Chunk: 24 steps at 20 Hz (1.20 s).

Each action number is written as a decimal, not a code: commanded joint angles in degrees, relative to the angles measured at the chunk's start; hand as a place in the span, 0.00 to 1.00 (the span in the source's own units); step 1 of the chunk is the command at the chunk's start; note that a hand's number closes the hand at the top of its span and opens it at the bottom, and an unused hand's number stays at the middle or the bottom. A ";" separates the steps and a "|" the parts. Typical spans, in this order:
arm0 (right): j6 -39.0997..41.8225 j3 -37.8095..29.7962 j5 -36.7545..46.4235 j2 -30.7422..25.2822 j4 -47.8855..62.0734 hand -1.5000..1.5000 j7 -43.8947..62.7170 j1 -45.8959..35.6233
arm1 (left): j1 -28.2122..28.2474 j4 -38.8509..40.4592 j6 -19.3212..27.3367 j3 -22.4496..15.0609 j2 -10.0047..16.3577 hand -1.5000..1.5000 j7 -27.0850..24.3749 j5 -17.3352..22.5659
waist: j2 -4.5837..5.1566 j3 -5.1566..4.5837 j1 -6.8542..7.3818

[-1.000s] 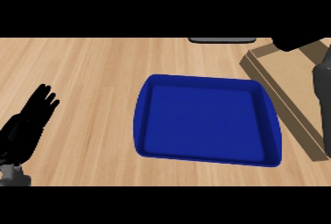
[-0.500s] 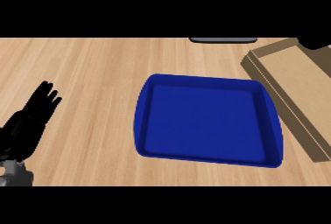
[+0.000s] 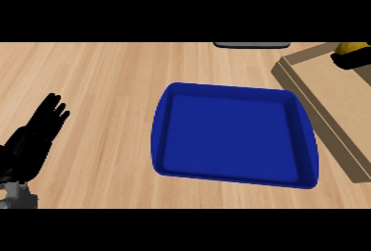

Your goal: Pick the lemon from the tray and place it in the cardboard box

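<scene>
Fingers of left hand [image 3: 36, 139]: straight, slightly apart, holding nothing. It rests at the lower left of the counter [image 3: 101, 73], well apart from the blue tray [image 3: 232, 90].

Right hand [image 3: 351, 61]: only a dark patch at the upper right edge, over the far end of the cardboard box [image 3: 337, 110]. Whether it is closed I cannot tell.

Lemon [image 3: 355, 47]: a yellow sliver touching that patch, at the box's far end. No lemon shows in the tray. Whether it is carried or already lying in the box, I cannot tell.

Judgement: the pick is done and the placing is in hand. Next move calls for setting the lemon down inside the box walls, letting go, then drawing clear.

Versus a second ago: my right forearm lay along the box at the right edge and now does not. Yellow shows where none did. Tray, box and left hand unchanged.
</scene>
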 commanded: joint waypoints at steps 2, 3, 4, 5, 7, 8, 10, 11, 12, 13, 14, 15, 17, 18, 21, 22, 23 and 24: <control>1.63 -2.91 -4.32 1.91 6.98 1.00 -2.10 2.55 | 1.51 -2.19 1.63 -2.03 -2.26 0.50 0.50 -1.60 | -0.03 0.03 -0.04; 1.06 -2.96 -2.99 1.69 9.23 1.00 0.07 1.25 | -0.34 -1.54 -0.36 0.74 0.68 0.50 3.00 1.67 | 0.00 0.01 0.10; -0.29 -2.26 -1.37 2.86 8.49 1.00 2.78 3.68 | -1.64 -1.21 1.20 0.11 0.15 0.50 2.35 -0.15 | -0.05 0.00 -0.29; 0.59 -4.18 -3.00 2.43 10.30 0.00 3.60 2.03 | -1.49 -0.15 2.94 -2.01 -2.62 0.50 -0.04 -2.55 | 0.02 0.00 -0.30; 3.61 -4.44 -5.00 1.16 11.89 0.00 0.48 1.90 | -1.49 1.45 0.33 0.53 -0.07 0.50 0.22 -0.15 | -0.07 -0.02 -0.30; -1.31 -3.57 -4.23 3.54 12.14 0.00 -1.80 5.54 | 3.26 -3.54 -0.17 -0.84 -1.14 0.50 -0.02 -0.59 | -0.13 0.00 -0.03; -2.23 -5.01 -7.03 2.74 12.71 0.00 -7.62 5.52 | 1.58 4.20 -2.73 1.70 0.38 0.50 -4.52 0.40 | -0.06 -0.02 -0.34; -2.53 -6.70 -7.63 -0.30 17.39 0.00 -9.90 2.00 | -1.81 2.36 1.26 -1.20 -1.67 0.50 -1.64 -2.45 | 0.05 0.02 -0.13; -2.04 -5.22 -8.00 2.87 12.55 0.00 -7.31 1.92 | -0.35 2.29 -0.82 0.53 -0.16 0.50 -1.50 -0.45 | -0.12 -0.01 -0.27; -5.87 -6.94 -9.31 2.46 12.25 0.00 -11.72 6.09 | 0.37 0.42 -0.60 1.07 0.27 0.50 -0.49 -0.04 | -0.15 0.01 -0.36; -7.39 -7.99 -9.95 2.82 10.97 0.00 -10.41 3.56 | 2.20 -1.32 -2.68 1.76 1.37 0.50 -0.35 1.64 | -0.21 0.02 -0.04; -9.40 -11.30 -12.65 1.01 12.47 0.00 -14.49 3.95 | -1.01 1.17 0.54 0.39 -0.79 0.50 -0.79 -0.66 | 0.03 0.07 -0.42; -12.04 -15.04 -17.17 4.23 6.74 0.00 -12.13 3.95 | 1.84 -0.66 -0.55 2.12 0.44 0.50 -0.44 0.79 | -0.57 0.06 -0.86; -14.53 -17.16 -18.71 4.43 7.50 0.00 -12.93 3.38 | 1.01 0.59 -0.64 -0.26 -1.20 0.50 -1.37 -0.39 | -0.23 0.08 -0.95; -15.89 -21.14 -23.34 4.53 6.41 0.00 -13.90 3.42 | 1.00 2.10 -1.47 0.62 -0.27 0.50 -3.29 -0.69 | -0.18 0.02 -0.77; -13.66 -22.43 -25.17 2.50 4.50 0.00 -13.39 3.36 | -0.94 0.42 -0.81 1.86 0.80 0.50 0.49 1.16 | -0.40 0.02 -1.10; -14.51 -23.71 -26.90 3.72 2.30 0.00 -14.29 6.40 | 3.15 -2.68 -0.10 0.98 -0.35 0.50 0.00 -0.15 | -0.61 0.03 -1.05; -14.47 -24.78 -28.52 3.29 4.90 0.00 -16.91 7.35 | -0.97 -1.24 -0.39 1.45 1.04 0.50 2.12 0.81 | -0.26 0.04 -0.91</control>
